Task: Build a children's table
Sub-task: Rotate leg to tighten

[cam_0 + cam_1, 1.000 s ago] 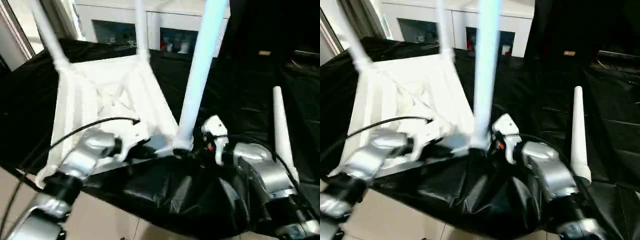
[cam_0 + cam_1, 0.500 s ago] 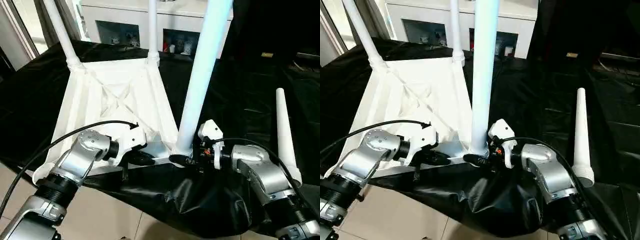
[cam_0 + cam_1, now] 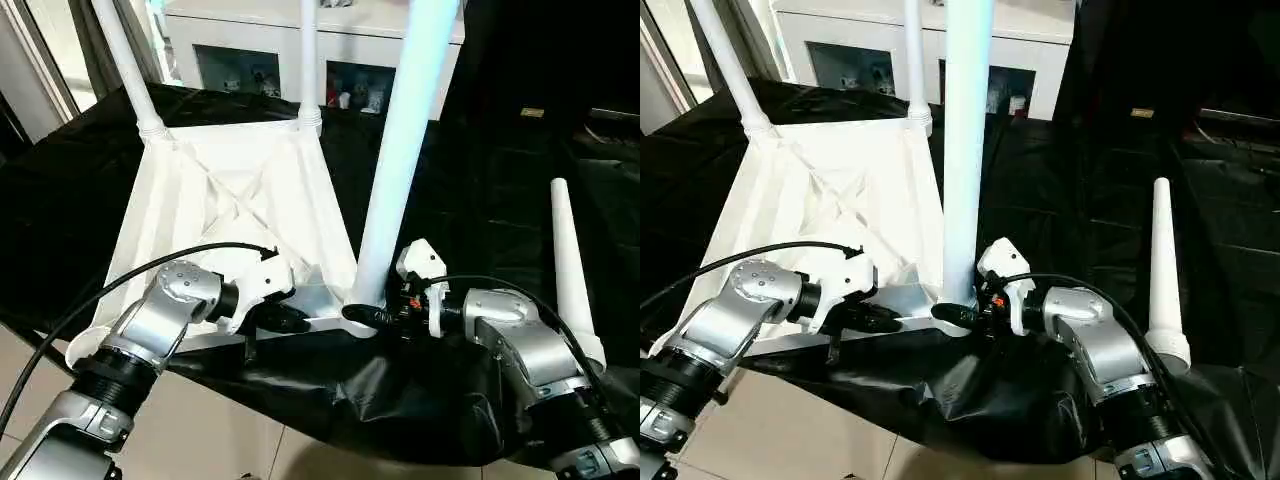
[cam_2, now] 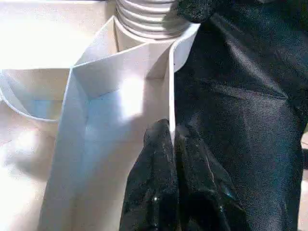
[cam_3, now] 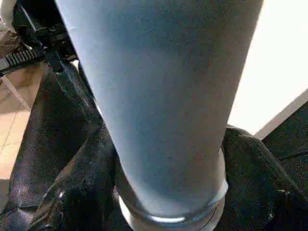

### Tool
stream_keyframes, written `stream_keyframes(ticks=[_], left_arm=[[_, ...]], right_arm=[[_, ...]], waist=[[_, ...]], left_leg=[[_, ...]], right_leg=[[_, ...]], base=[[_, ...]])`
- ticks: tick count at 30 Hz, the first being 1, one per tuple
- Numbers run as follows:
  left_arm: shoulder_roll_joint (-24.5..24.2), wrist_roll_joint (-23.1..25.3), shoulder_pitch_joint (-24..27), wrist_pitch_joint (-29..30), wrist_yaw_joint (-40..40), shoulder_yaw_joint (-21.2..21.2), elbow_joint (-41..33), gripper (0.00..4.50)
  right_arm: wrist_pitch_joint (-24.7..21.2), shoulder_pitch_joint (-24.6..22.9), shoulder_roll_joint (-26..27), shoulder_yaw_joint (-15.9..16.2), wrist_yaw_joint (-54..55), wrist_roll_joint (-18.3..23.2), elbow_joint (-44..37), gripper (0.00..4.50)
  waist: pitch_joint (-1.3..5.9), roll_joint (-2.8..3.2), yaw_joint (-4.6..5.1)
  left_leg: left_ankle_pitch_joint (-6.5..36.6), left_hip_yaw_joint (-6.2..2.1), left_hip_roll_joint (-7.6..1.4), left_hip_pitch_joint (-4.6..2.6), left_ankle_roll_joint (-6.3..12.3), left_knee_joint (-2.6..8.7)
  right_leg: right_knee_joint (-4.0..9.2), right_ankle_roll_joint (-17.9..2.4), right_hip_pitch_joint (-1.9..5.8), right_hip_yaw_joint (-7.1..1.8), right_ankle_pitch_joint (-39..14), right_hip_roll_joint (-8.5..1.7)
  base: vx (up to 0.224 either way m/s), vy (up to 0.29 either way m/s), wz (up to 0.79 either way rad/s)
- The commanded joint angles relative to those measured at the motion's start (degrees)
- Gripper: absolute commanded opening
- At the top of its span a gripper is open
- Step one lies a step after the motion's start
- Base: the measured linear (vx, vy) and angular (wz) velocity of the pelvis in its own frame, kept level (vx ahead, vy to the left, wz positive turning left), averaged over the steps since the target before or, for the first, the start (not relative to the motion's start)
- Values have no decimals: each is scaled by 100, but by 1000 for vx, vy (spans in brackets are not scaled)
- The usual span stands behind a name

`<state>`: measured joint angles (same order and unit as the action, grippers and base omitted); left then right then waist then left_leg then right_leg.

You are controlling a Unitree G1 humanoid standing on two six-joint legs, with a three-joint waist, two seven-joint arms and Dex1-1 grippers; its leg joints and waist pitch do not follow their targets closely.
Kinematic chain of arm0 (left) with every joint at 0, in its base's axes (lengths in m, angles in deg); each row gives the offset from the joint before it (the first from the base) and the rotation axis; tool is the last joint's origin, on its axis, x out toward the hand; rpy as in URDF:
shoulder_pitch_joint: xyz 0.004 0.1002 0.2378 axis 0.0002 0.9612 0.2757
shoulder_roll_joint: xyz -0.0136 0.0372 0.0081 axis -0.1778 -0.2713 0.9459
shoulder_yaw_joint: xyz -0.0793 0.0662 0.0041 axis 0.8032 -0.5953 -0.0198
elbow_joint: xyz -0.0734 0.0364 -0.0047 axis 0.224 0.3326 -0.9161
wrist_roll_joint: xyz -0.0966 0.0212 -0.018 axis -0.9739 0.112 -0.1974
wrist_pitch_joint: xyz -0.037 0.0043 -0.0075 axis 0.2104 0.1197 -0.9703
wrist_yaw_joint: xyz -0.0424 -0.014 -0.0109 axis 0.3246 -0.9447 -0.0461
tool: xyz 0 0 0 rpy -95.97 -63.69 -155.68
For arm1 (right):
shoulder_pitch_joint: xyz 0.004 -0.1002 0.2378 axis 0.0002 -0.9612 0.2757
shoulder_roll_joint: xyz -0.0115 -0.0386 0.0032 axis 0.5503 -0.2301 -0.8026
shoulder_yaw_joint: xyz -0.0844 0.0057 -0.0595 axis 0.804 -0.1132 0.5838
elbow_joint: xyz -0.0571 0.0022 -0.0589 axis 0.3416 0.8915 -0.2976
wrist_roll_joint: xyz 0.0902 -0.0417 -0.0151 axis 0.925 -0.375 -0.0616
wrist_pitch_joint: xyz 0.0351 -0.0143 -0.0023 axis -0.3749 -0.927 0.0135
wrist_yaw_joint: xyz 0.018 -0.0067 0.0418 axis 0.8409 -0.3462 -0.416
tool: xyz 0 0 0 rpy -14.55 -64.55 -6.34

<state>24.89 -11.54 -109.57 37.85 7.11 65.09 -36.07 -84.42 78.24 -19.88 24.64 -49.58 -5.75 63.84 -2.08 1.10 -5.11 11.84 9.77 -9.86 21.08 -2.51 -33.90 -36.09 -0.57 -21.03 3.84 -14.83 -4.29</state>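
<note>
Three legs stand in the upturned top (image 3: 240,190). Our right gripper (image 3: 962,314) clamps the near leg (image 3: 392,175) at its base; our left gripper (image 4: 172,139) pinches the top's rim. Twisting off-axis could cross-thread it. One leg (image 3: 572,270) lies loose.

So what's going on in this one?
The robot is assembling the white tabletop, which lies upside down on the black-draped table. Its left tool pinches the top's near edge rib, while its right tool grips the base of the near leg standing in a corner socket. Two far legs stand upright; a fourth leg lies loose on the cloth.
</note>
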Motion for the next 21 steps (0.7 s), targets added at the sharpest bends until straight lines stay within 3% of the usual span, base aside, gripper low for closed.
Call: stream_keyframes(ticks=[1,7,10,11,14,15,16,17,19,21], left_arm=[[20,96,68,33,-131,-265,100,0],[20,127,65,30,-77,-268,152,0],[211,183,-46,127,349,-140,397,0],[302,180,-101,212,510,-77,493,0],[435,188,-185,338,757,1,634,0],[781,235,-403,461,1436,184,1044,0],[975,263,-520,506,1786,258,1274,0],[1148,259,-615,593,2081,337,1456,0],[1420,247,-755,763,2478,441,1708,0],[1540,270,-827,846,2676,463,1821,0]], right_arm=[[6,13,23,161,-77,-75,89,273],[3,-32,101,147,5,-94,198,270],[-30,-35,417,-72,624,-111,583,270],[-42,-22,531,-141,857,-128,707,270],[-66,-7,677,-215,1148,-150,825,270],[-117,31,1032,-349,1813,-206,1056,269],[-151,81,1261,-447,2277,-245,1215,269],[-189,135,1458,-540,2670,-263,1360,269],[-229,249,1747,-647,3210,-298,1616,269],[-258,331,1853,-673,3452,-337,1761,269]], waist=[[328,-19,3],[331,-19,5],[315,-11,17],[281,1,32],[258,-6,37],[251,-13,52],[205,25,64],[173,7,84],[151,11,91],[158,26,97]], left_leg=[[-172,-114,-358,-50,653,307],[-163,-113,-356,-49,673,300],[-37,-112,-360,-54,624,315],[253,-108,-365,-75,464,356],[630,-116,-368,-94,209,401],[748,-118,-377,-91,114,424],[1038,-108,-364,-120,-14,457],[1413,-119,-356,-162,-194,489],[1767,-165,-353,-180,-324,530],[1863,-174,-364,-214,-328,535]], right_leg=[[262,-1650,272,-299,1480,-463],[259,-1673,274,-295,1448,-462],[282,-1672,257,-296,1237,-469],[336,-1674,236,-301,788,-477],[405,-1574,247,-310,120,-497],[423,-1493,253,-319,-154,-492],[491,-1425,201,-329,-677,-496],[557,-1292,174,-335,-1373,-506],[632,-1030,171,-331,-2134,-539],[668,-932,139,-357,-2179,-540]], base=[[0,0,0],[0,0,0],[0,0,0],[0,0,0],[0,0,0],[0,0,0],[-54,3,-2],[-54,3,-2],[-30,3,-2],[-25,5,-2]])
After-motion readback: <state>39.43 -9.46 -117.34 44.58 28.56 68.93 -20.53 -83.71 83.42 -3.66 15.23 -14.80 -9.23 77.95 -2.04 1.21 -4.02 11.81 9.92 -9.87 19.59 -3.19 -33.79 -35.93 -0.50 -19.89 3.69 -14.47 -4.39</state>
